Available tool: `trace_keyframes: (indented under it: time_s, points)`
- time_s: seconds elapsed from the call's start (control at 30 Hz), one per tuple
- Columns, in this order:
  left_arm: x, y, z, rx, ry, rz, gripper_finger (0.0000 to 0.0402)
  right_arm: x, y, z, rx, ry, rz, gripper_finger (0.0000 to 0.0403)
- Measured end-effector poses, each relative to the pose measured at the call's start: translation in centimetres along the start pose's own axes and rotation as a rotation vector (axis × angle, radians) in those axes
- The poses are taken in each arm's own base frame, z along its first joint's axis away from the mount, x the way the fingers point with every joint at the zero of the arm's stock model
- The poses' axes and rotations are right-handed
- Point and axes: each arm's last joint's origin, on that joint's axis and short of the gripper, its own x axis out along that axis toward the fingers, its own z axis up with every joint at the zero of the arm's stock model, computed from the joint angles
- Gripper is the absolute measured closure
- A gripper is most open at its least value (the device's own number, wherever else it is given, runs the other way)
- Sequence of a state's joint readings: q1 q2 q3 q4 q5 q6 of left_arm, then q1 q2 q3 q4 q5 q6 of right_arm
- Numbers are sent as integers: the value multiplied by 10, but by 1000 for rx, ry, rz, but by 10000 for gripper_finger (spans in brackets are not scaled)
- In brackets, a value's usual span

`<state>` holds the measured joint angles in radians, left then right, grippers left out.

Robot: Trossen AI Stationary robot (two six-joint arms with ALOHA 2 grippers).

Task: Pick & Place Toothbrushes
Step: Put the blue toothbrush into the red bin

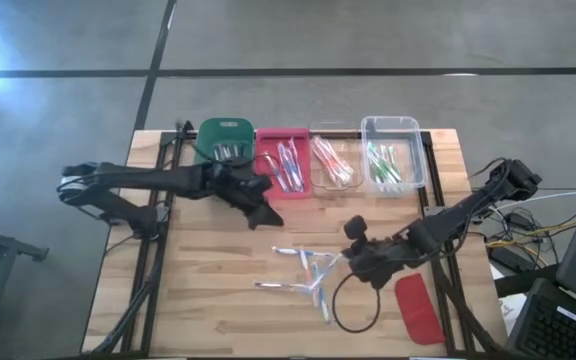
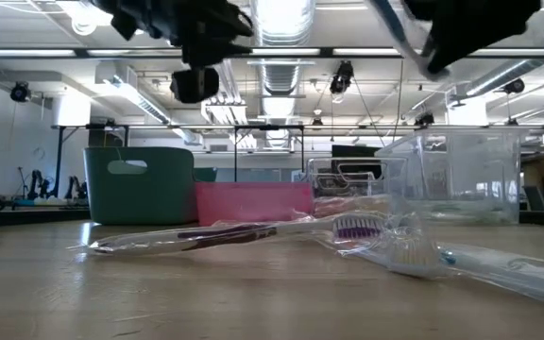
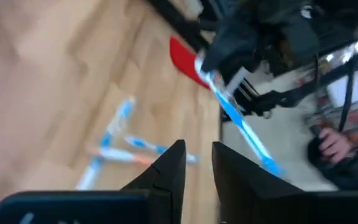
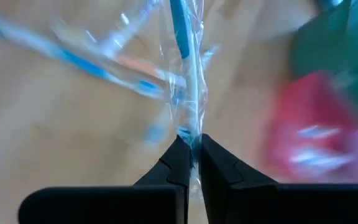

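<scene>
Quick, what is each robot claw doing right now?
Left gripper: fingers slightly apart, holding nothing.
Right gripper: shut on a wrapped blue toothbrush.

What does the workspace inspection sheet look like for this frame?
Surface: wooden table, bare planks at the front.
Job's things: loose wrapped toothbrushes lie mid-table; more are sorted in four bins at the back: green bin, pink bin and two clear bins.
Clutter: flat red lid near the right front corner.
Grippers: right pincer is shut on a blue toothbrush in clear wrap, held above the table; left pincer is open a little, holds nothing, and sits in front of the bins.
Cables: black loop hanging from the right arm; more wires off the right edge.
Surroundings: concrete floor; a person's hand beyond the table.
</scene>
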<state>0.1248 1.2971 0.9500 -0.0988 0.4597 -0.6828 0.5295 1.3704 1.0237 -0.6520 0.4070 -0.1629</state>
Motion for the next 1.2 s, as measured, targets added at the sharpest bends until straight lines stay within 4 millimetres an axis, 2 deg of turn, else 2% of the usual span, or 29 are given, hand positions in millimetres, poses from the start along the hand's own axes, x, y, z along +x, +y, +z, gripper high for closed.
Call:
trace_keyframes:
  time_s: [0.1, 0.2, 0.3, 0.4, 0.67, 0.97, 1.07, 1.2]
  points:
    - [16, 6, 3, -139, 77, -33, 317, 0, -4, -1, -249, 44, -149, 390]
    - [31, 6, 8, -187, 122, -103, 318, 0, -10, 0, -401, 126, -358, 390]
    - [45, 5, 15, -190, 116, -151, 319, -1, -15, 5, -505, 204, -547, 390]
    - [53, 2, 25, -178, 123, -180, 317, -4, -19, 8, -560, 255, -657, 390]
    - [67, -8, 45, -106, 140, -252, 314, -6, -21, 11, -642, 301, -709, 390]
    - [72, -2, 45, -27, 164, -264, 312, -8, -22, 19, -655, 264, -731, 390]
    - [73, 0, 46, -5, 160, -261, 297, -8, -23, 20, -655, 261, -729, 390]
    - [72, 1, 47, -7, 154, -256, 255, -11, -24, 23, -649, 254, -733, 390]
